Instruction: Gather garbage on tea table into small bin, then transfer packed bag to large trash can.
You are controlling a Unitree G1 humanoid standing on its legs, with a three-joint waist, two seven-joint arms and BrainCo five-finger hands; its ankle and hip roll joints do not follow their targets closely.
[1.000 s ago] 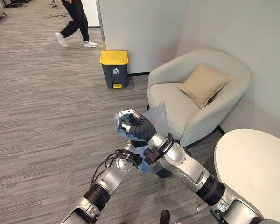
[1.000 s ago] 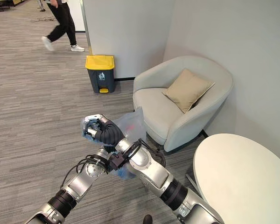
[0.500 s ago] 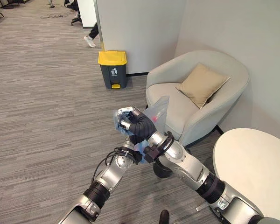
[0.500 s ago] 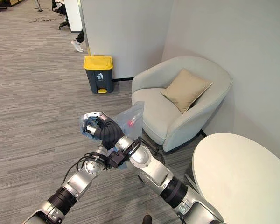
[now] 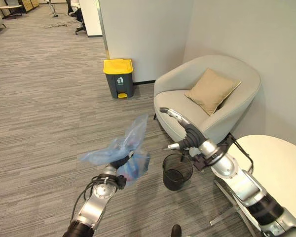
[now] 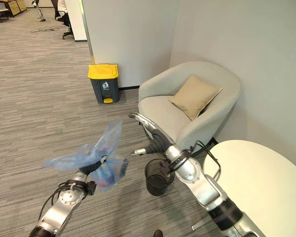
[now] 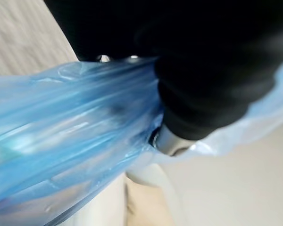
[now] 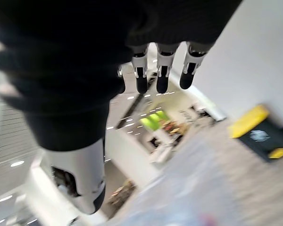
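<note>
Blue bag [image 5: 122,148] — gripped in left robot hand [image 5: 119,162].

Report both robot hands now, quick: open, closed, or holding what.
Left robot hand: closed on the blue bag.
Right robot hand: open, fingers straight, holding nothing.
</note>
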